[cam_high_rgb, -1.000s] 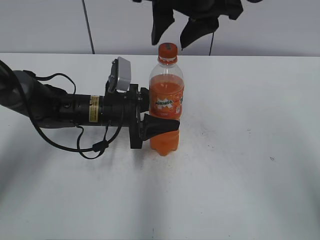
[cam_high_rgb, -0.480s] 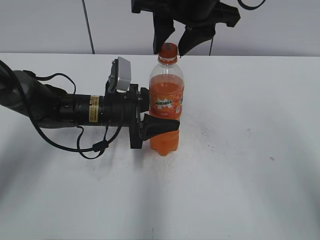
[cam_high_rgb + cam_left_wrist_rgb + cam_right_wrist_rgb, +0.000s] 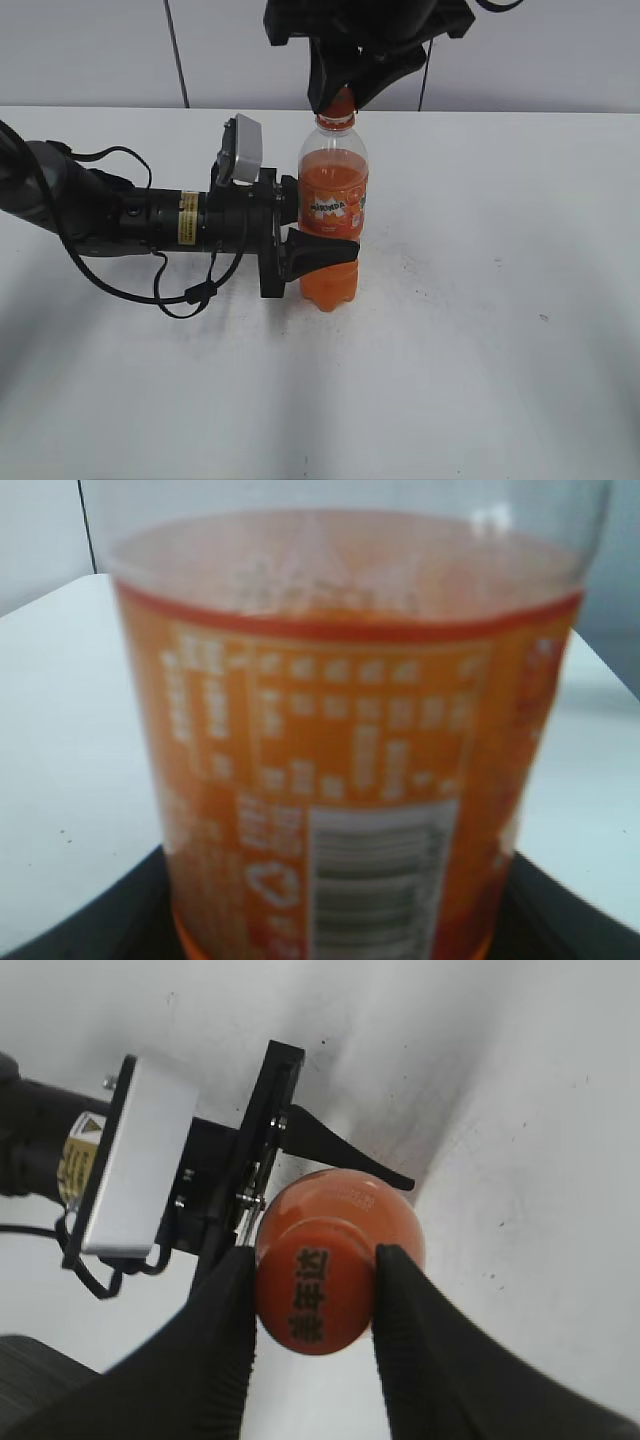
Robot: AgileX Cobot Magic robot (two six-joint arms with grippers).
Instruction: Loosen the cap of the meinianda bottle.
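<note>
The meinianda bottle [image 3: 332, 205] stands upright on the white table, full of orange liquid, with an orange label band. My left gripper [image 3: 325, 250] comes in from the left and is shut on its lower body; the left wrist view is filled by the label and barcode [image 3: 380, 870]. The orange cap [image 3: 315, 1295] has dark printed characters on top. My right gripper [image 3: 313, 1295] reaches down from above with both black ribbed fingers pressed against the cap's sides. In the exterior view the right gripper [image 3: 345, 95] covers most of the cap [image 3: 340, 103].
The white table [image 3: 480, 330] stretches around the bottle. The left arm and its cables [image 3: 130, 220] lie across the table's left side. A pale wall with dark seams [image 3: 178, 50] runs behind.
My right gripper has come down from above the bottle and closed its fingers around the cap. The left gripper and bottle have not moved.
</note>
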